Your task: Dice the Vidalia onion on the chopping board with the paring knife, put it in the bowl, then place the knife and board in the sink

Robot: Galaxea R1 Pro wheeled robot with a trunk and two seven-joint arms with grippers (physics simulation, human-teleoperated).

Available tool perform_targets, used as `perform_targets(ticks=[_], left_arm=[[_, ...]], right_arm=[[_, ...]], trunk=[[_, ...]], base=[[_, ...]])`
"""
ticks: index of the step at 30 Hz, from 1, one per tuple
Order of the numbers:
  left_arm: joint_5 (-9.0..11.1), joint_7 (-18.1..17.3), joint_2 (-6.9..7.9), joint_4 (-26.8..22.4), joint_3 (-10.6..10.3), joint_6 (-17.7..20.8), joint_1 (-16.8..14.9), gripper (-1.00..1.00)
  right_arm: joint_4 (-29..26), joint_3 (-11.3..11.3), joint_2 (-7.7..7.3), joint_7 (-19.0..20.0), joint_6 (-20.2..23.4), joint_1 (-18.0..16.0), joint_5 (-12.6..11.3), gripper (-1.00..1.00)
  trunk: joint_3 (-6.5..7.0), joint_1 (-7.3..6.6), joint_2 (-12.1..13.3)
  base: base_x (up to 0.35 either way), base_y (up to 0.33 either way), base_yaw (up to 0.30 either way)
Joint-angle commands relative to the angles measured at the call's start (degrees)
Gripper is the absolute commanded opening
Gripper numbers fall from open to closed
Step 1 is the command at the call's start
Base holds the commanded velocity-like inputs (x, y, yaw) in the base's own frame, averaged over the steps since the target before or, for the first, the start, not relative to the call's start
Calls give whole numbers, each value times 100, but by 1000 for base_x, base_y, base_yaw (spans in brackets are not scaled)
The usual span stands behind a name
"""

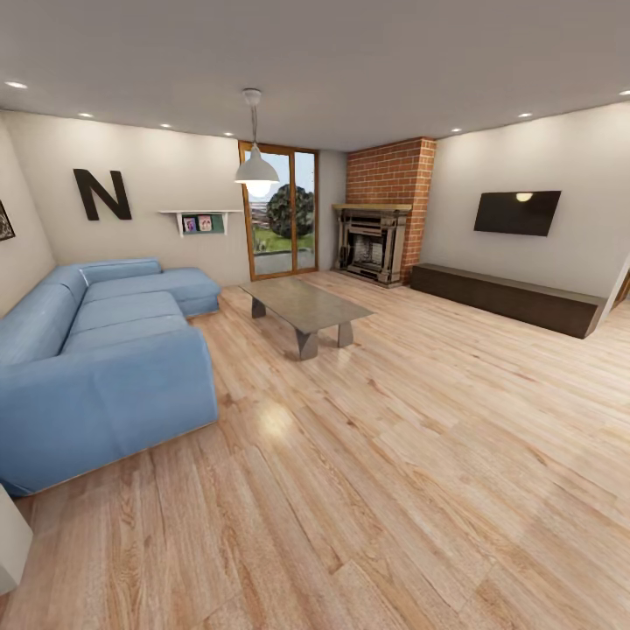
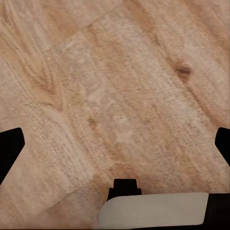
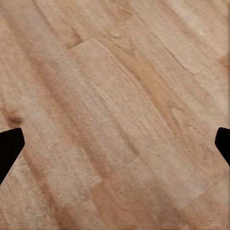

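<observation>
1. Head view: a living room with a light wooden plank floor (image 1: 394,490); one blue L-shaped sofa (image 1: 96,350) along the left wall; one low grey coffee table (image 1: 306,308) in the middle of the room, just beside the sofa's chaise end; one brick fireplace (image 1: 385,214) in the far corner with a dark firebox; one black television (image 1: 517,212) on the right wall above one long dark low cabinet (image 1: 507,297); one white pendant lamp (image 1: 256,166) hanging over the table; one large dark letter N (image 1: 102,194) on the back wall beside one small white shelf (image 1: 201,219) holding two small pictures; one wood-framed glass door (image 1: 280,210) with greenery beyond it; several recessed ceiling lights, one of them (image 1: 16,85) at the far left.

2. Left wrist view: the left gripper (image 2: 115,143) looks down at the plank floor (image 2: 115,86); two dark fingertips, one (image 2: 9,143) at each side edge, stand wide apart with nothing between them; a pale body part (image 2: 153,208) with a dark mount lies beneath.

3. Right wrist view: the right gripper (image 3: 115,143) faces the same wood floor (image 3: 115,96), grain running diagonally; its two dark fingertips, one (image 3: 9,143) at each edge, are spread wide and hold nothing.
</observation>
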Motion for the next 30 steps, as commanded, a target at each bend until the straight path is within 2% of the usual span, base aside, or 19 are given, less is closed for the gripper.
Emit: perform_targets(ticks=[1,9,18,30], left_arm=[[6,-4,-3,12,2,-16,1,100],[2,-20,-10,39,-23,-36,1,100],[1,-20,-8,32,-8,-36,1,100],[1,-19,-1,31,3,-33,1,100]], right_arm=[[-1,2,-1,-2,-29,0,2,100],[3,-18,2,4,-66,0,-22,100],[23,-29,-3,22,-66,0,-41,100],[28,-33,-4,24,-66,0,-42,100]], trunk=[[-4,0,-3],[-4,0,-3],[-4,0,-3],[-4,0,-3]], base=[[0,0,0],[0,0,-19],[22,-8,-213],[255,-52,-243]])
